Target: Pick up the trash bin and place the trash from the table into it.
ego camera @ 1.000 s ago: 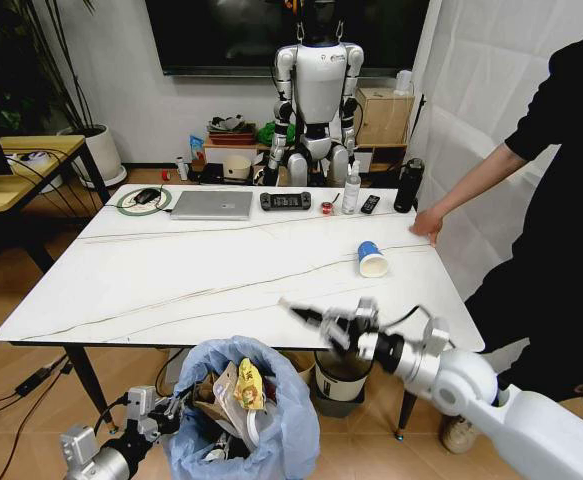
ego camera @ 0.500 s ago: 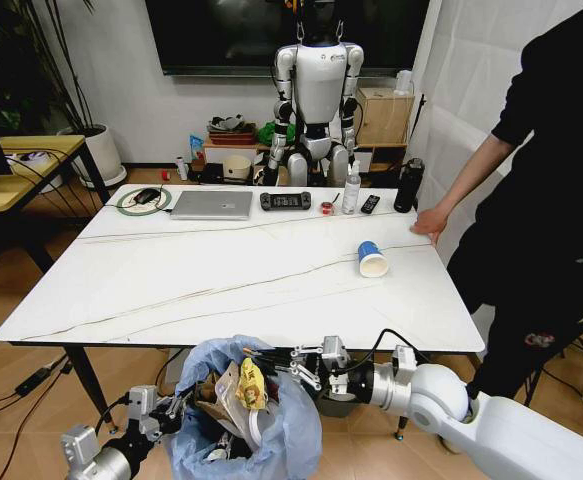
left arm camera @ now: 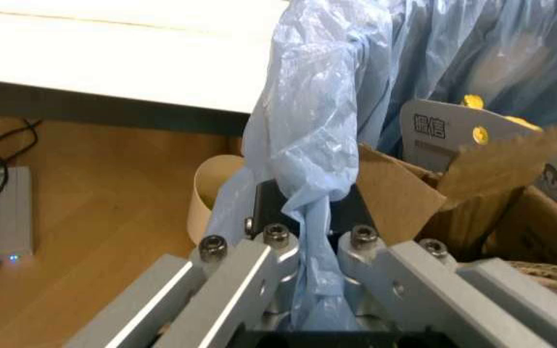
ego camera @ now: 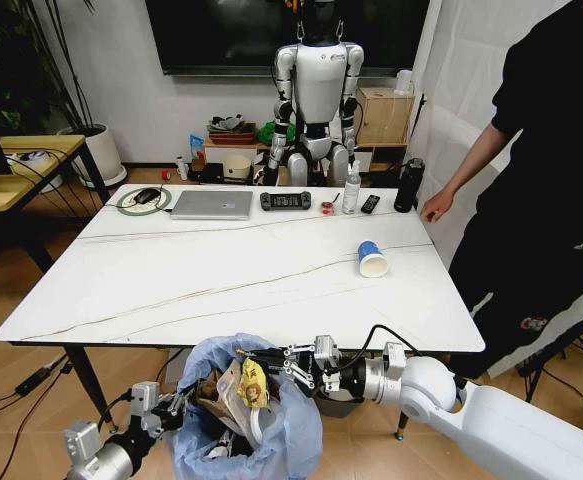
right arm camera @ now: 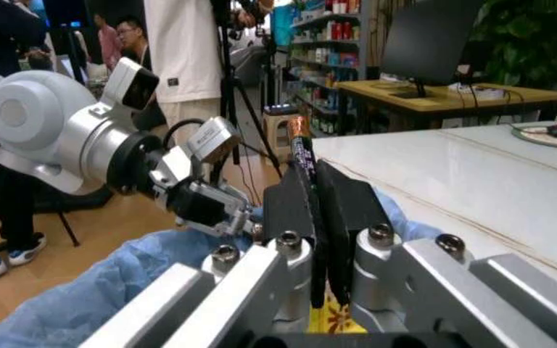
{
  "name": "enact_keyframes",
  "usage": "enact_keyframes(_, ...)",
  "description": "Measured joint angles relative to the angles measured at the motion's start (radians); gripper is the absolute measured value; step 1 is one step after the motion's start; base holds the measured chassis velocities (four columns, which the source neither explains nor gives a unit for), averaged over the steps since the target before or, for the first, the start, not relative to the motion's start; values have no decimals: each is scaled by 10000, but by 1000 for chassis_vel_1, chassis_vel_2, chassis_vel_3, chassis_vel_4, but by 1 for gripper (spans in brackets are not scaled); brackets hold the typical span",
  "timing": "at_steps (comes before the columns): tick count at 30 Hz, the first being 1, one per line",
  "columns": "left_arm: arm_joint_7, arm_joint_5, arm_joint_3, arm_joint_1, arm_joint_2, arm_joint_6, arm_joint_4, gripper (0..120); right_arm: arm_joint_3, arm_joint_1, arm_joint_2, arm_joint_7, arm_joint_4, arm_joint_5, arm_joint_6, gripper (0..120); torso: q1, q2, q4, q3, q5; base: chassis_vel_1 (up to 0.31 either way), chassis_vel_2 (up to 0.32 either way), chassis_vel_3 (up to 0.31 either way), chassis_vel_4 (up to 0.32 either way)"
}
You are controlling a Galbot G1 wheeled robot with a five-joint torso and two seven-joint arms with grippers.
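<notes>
The trash bin (ego camera: pixel 271 430), lined with a puffy light-blue bag, stands below the table's (ego camera: pixel 171 290) front edge and holds torn cardboard (left arm camera: pixel 423 196) and wrappers. My left gripper (ego camera: pixel 176 400) is at the bin's left side, shut on the bag's rim (left arm camera: pixel 307 145). My right gripper (ego camera: pixel 258 358) hovers over the bin's opening, shut on a thin dark battery (right arm camera: pixel 301 148) that sticks out past its fingertips. In the right wrist view the blue bag (right arm camera: pixel 95 297) lies just below. A blue paper cup (ego camera: pixel 372 259) lies on its side on the table's right part.
At the table's far edge are a silver laptop (ego camera: pixel 212 204), a black controller (ego camera: pixel 285 201), a clear bottle (ego camera: pixel 351 190) and a black bottle (ego camera: pixel 407 186). A person (ego camera: pixel 541 180) stands at the table's right side. A cream bucket (ego camera: pixel 339 385) sits under the table.
My right gripper moved left and down from the table's front edge to above the bin opening. The person's hand lifted off the table. The left gripper kept its hold.
</notes>
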Motion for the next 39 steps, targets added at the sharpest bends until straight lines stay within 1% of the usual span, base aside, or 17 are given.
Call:
enact_keyframes(4, -2, -75, 54, -85, 67, 11, 34, 0, 36, -58, -51, -7, -5, -7, -2, 8, 0, 0, 0, 0, -1, 0, 0, 0, 0)
enact_keyframes(5, -3, -106, 103, -146, 87, 16, 62, 0, 44, -81, -90, -10, -14, -14, -2, 15, 0, 0, 0, 0, 0, 0, 0, 0, 0)
enact_keyframes(7, -4, -130, 140, -212, 103, 21, 84, 0, 53, -97, -117, -11, -16, -20, -2, 19, 0, 0, 0, 0, -1, 0, 0, 0, 0)
enact_keyframes(9, -4, -151, 149, -234, 114, 28, 84, 0, 60, -102, -132, -11, -12, -26, -2, 26, 0, 0, 0, 0, -1, 0, 0, 0, 0)
enact_keyframes(11, -4, -151, 149, -234, 114, 28, 84, 0, 60, -102, -132, -11, -12, -26, -2, 26, 0, 0, 0, 0, -1, 0, 0, 0, 0)
enact_keyframes(12, -4, -178, 135, -234, 144, 37, 67, 0, 125, -127, -134, 6, 8, -19, -2, 36, 0, 0, 0, -1, -1, 0, 0, 0, 0)
enact_keyframes(13, -4, -180, 103, -215, 152, 38, 52, 0, 228, -152, -104, 73, 36, 41, -9, 41, 0, 0, 1, -1, -2, 0, 0, 0, 0)
enact_keyframes(16, 12, -164, -5, -78, 128, 38, 34, 0, 944, -103, 269, 731, 85, 549, -165, 53, -1, 0, -2, -2, 0, 0, 0, 0, 0)
enact_keyframes(17, 12, -164, -5, -78, 128, 38, 34, 0, 944, -103, 269, 731, 85, 549, -165, 53, -1, 0, -2, -2, 0, 0, 0, 0, 0)
enact_keyframes(19, 33, -118, -49, -4, 46, 33, 24, 0, 1329, 147, 586, 1459, -54, 733, -297, 60, -1, 1, 1, -1, -1, 0, 0, 0, 0)
enact_keyframes(21, 73, 10, -145, 91, -146, 7, -17, 0, 1941, 442, 1072, 2601, -434, 774, -988, 72, -1, 0, 5, -1, -2, 0, 0, 0, 0)
enact_keyframes(23, 89, 57, -219, 131, -273, -11, -45, 0, 2332, 546, 1374, 3265, -855, 663, -1660, 79, -1, 0, 5, -1, -1, 0, 0, 0, 0)
enact_keyframes(24, 89, 57, -219, 131, -273, -11, -45, 0, 2332, 546, 1374, 3265, -855, 663, -1660, 79, -1, 0, 5, -1, -1, 0, 0, 0, 0)
enact_keyframes(27, 113, 141, -367, 169, -498, -43, -95, 0, 2813, 627, 1744, 4415, -1740, -48, -2836, 90, -1, 0, 3, -1, 0, 0, 0, 0, 0)
enact_keyframes(29, 128, 236, -476, 227, -710, -78, -168, 0, 2926, 690, 1912, 5782, -2748, -1508, -3379, 98, -1, 0, 1, 0, 1, 0, 0, 0, 0)
enact_keyframes(33, 150, 275, -537, 297, -900, -93, -255, 0, 3085, 692, 1965, 6137, -3651, -2282, -3635, 100, 0, 0, 0, 0, 5, 0, 0, 0, 0)
enact_keyframes(39, 157, 340, -592, 307, -1145, -127, -237, 0, 4135, 422, 1948, 6060, -4603, -2508, -4116, 100, -1, 2, -3, 0, 3, 0, 0, 0, 0)
